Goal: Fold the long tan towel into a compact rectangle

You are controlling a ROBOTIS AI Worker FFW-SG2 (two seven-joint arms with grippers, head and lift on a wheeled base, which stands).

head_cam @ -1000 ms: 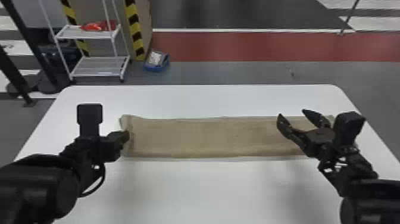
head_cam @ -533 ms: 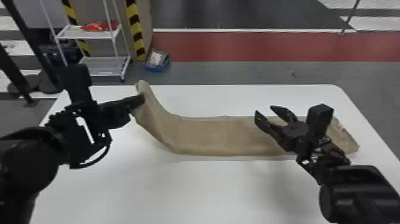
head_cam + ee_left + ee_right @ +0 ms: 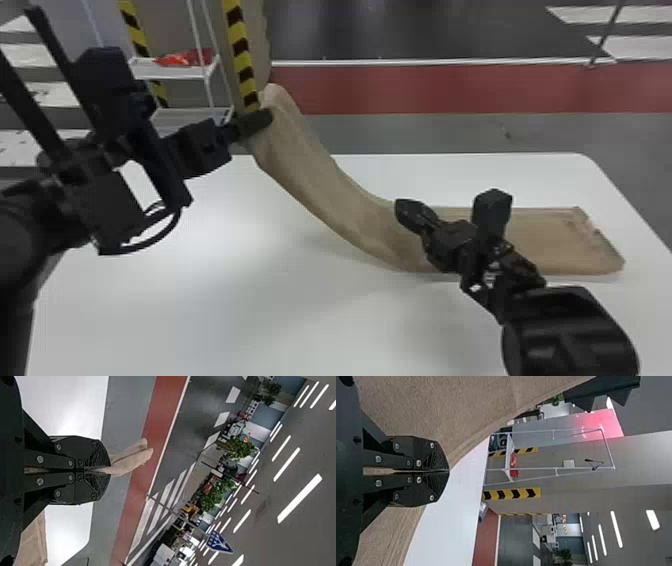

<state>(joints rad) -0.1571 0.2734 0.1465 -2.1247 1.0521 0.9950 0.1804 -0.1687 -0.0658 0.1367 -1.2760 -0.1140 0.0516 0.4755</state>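
Rising towel end (image 3: 300, 160): higher, rightward now — fold likely begun.
Left gripper (image 3: 107, 470): pinching that end.
Right gripper (image 3: 446, 471): newly closed — any cloth inside, can't tell.

Reaching in from the left edge with the left arm (image 3: 25, 230), lifted higher than the right arm (image 3: 565, 330). Holding the left wrist (image 3: 105, 200) up at the left of the frame. Pointing the left end effector (image 3: 265, 117) to the right and a little up, in the upper left, with both flat black fingers (image 3: 85, 449) pinched close. Coming up from the lower right with the other arm, bent at the right wrist (image 3: 492, 272). Pointing the right end effector (image 3: 402, 206) left and up, just right of the middle, tips together.
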